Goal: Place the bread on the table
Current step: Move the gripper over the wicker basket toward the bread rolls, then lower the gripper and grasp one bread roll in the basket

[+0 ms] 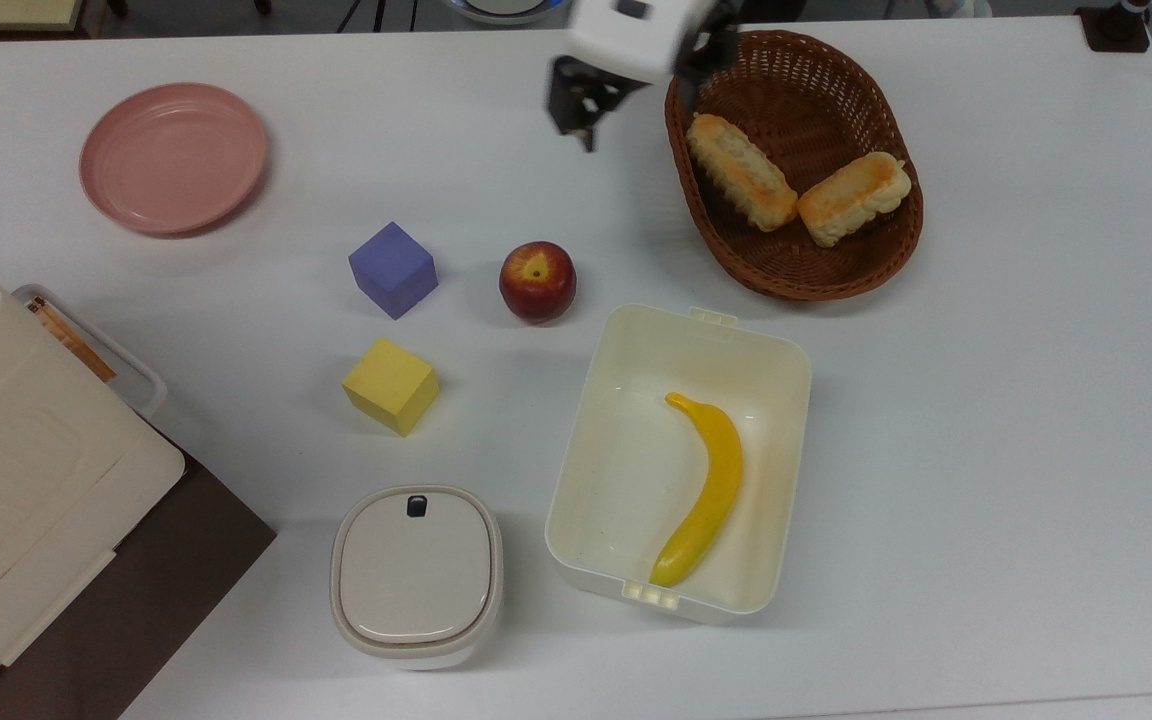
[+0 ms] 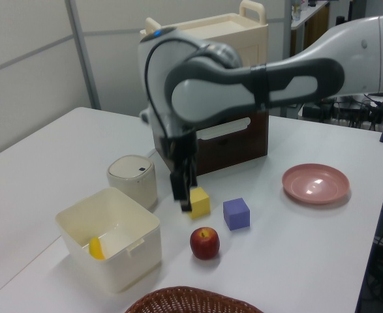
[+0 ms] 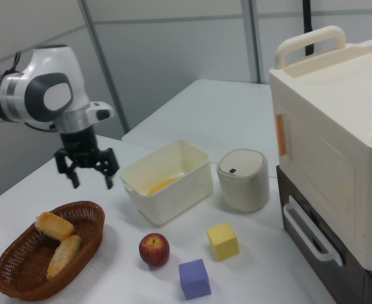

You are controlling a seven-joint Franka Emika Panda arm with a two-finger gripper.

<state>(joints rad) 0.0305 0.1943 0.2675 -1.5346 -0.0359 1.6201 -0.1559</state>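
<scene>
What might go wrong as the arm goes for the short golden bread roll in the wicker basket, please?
1. The short, chunky orange-topped bread roll lies end to end with the longer, paler bumpy roll, seemingly touching, so the open tool could nudge or grab the wrong one.
2. Both sit low in the brown wicker basket; a finger might catch its raised rim and drag it.
3. The open cream plastic box sits close beside the basket, so a careless release might miss the white table.

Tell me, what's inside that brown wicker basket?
Two bread rolls lie inside the basket: the short bread and a longer roll, their ends close together. The weave beneath them is bare.
</scene>
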